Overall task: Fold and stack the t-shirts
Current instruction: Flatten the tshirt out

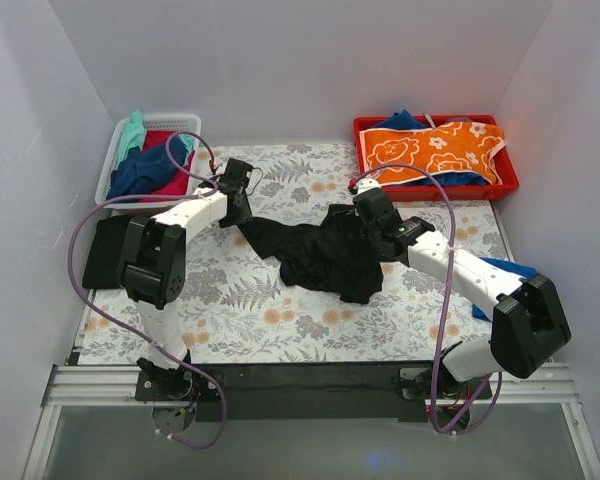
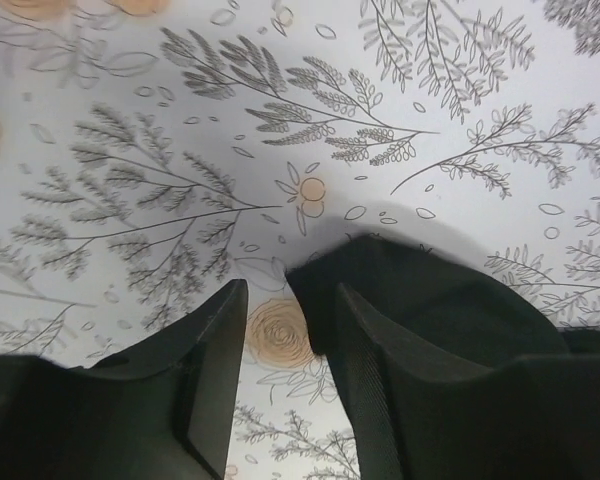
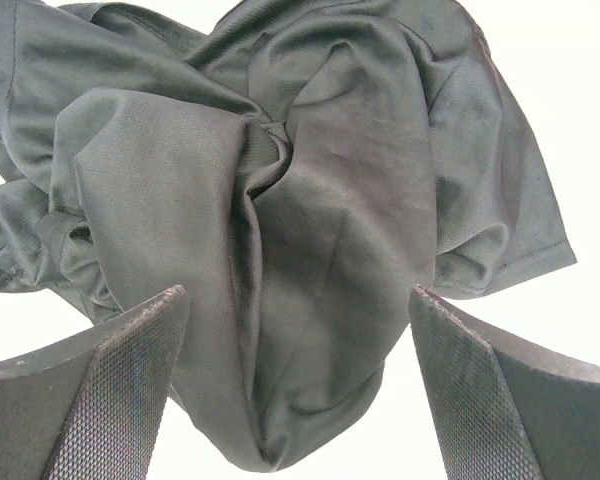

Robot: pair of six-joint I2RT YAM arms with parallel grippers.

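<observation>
Lying crumpled, unfolded: blk t-shirt (image 1: 325, 255).

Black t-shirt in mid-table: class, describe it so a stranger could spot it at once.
Look at the fern-patterned table cover. Near its middle lies the black t-shirt, a crumpled heap. The other black cloth, at the left edge, lies flat and squared.

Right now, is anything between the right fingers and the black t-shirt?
Nothing visible. In the right wrist view the right fingers stand wide open over the crumpled black t-shirt, and only its own folds show between them. The overhead view agrees: no other item lies between them and the shirt.
</observation>
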